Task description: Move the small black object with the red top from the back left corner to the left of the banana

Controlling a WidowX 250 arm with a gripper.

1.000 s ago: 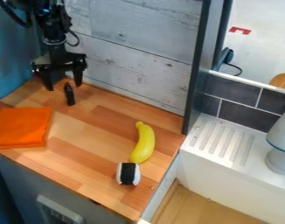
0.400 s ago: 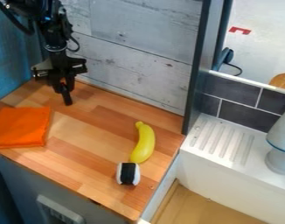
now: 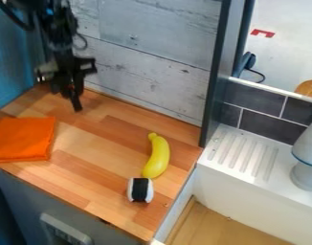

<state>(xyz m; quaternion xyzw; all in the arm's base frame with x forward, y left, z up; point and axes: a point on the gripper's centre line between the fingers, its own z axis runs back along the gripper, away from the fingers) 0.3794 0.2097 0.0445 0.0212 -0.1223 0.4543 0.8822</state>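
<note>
A: While you look at the surface (image 3: 98,139), where is the pincer (image 3: 68,90), and what has it got?

B: At its eleven o'clock, clenched on a small, slim black object (image 3: 76,103).

A: Which way does that point?

B: Its long axis runs roughly from half past eleven, up between the fingers, to half past five, the lower end sticking out below. Whether that end touches the wood I can't tell.

A: And around it?

B: An orange cloth (image 3: 22,139) lies flat between nine and ten. At three there's a yellow banana (image 3: 160,155), stalk towards twelve, bulging towards three. Just beside its lower end, between four and five, sits a white roll with a black band (image 3: 140,190).

A: The room?

B: Whitewashed planks (image 3: 142,57) stand behind, from twelve to one, with a blue wall (image 3: 11,64) towards ten and eleven. A dark post (image 3: 217,81) rises at two. Past the surface's three o'clock edge, there's a ridged white drainboard (image 3: 241,153) below dark grey tiles (image 3: 258,100).
</note>
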